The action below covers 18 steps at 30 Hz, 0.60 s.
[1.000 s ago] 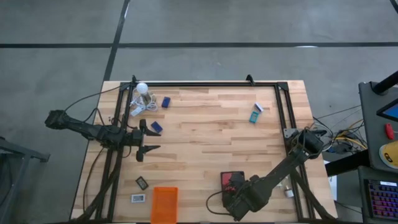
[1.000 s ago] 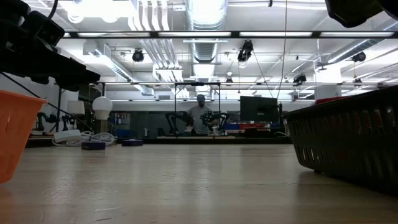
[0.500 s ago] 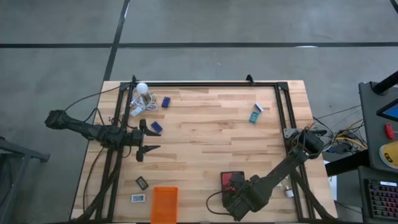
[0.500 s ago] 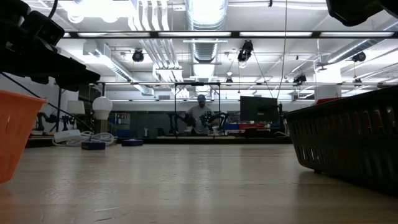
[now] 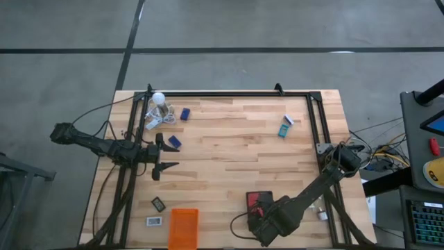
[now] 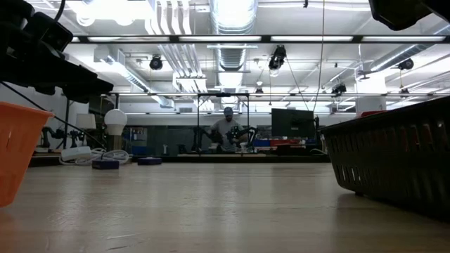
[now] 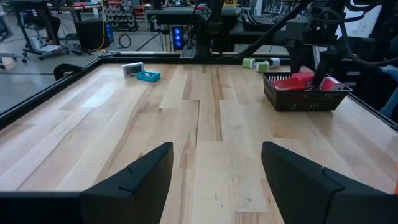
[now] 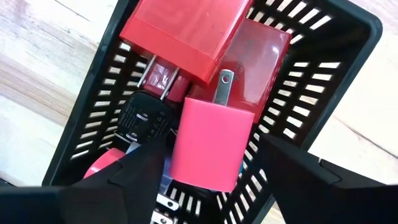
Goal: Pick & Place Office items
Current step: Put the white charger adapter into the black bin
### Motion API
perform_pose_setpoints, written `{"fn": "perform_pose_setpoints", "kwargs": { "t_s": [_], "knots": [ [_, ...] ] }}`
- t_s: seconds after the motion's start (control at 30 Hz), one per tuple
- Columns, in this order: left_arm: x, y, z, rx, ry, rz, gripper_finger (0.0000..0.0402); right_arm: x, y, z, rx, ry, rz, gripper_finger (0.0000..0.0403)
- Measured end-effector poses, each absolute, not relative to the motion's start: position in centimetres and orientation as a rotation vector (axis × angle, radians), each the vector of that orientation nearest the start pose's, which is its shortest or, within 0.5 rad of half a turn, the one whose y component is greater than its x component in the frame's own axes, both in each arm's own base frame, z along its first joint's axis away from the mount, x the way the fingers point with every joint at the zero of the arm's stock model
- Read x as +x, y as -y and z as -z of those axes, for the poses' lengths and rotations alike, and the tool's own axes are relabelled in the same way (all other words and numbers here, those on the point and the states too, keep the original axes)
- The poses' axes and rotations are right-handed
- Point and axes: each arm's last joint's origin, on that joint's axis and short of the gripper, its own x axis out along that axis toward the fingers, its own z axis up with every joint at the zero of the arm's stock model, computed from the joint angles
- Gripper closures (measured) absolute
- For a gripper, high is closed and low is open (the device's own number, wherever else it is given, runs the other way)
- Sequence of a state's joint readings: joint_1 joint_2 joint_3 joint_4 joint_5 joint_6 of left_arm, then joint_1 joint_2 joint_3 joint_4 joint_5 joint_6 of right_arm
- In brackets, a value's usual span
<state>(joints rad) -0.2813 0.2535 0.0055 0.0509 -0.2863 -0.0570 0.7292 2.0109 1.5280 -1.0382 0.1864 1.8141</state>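
Red charger point(image 8: 211, 143) lies in black basket point(image 8: 348, 37), right pincer point(image 8: 211, 168) spread above it; left pincer point(image 5: 166, 156) released over bench point(image 5: 236, 153).

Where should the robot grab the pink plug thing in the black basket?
Probably by the pink plug's two long flat sides, coming straight down from above. It lies on top of the pile in the black basket, prong end toward the red boxes. The right tool hangs open over it.
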Motion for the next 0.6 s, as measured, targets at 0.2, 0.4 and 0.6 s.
{"fn": "perform_pose_setpoints", "kwargs": {
  "t_s": [0.2, 0.4, 0.6],
  "knots": [
    [10.8, 2.3, -14.9, -0.001, -0.189, -0.010, 0.0149, 28.9, -25.0, -18.6, 0.809, -1.206, 0.823, 0.0136],
    [10.8, 2.3, -14.9, -0.001, -0.189, -0.010, 0.0149, 29.0, -25.0, -18.7, 0.802, -1.209, 0.816, 0.0146],
    [10.8, 2.3, -14.9, -0.001, -0.189, -0.010, 0.0149, 29.0, -25.0, -20.9, 0.755, -1.214, 0.821, 0.0159]
  ]
}}
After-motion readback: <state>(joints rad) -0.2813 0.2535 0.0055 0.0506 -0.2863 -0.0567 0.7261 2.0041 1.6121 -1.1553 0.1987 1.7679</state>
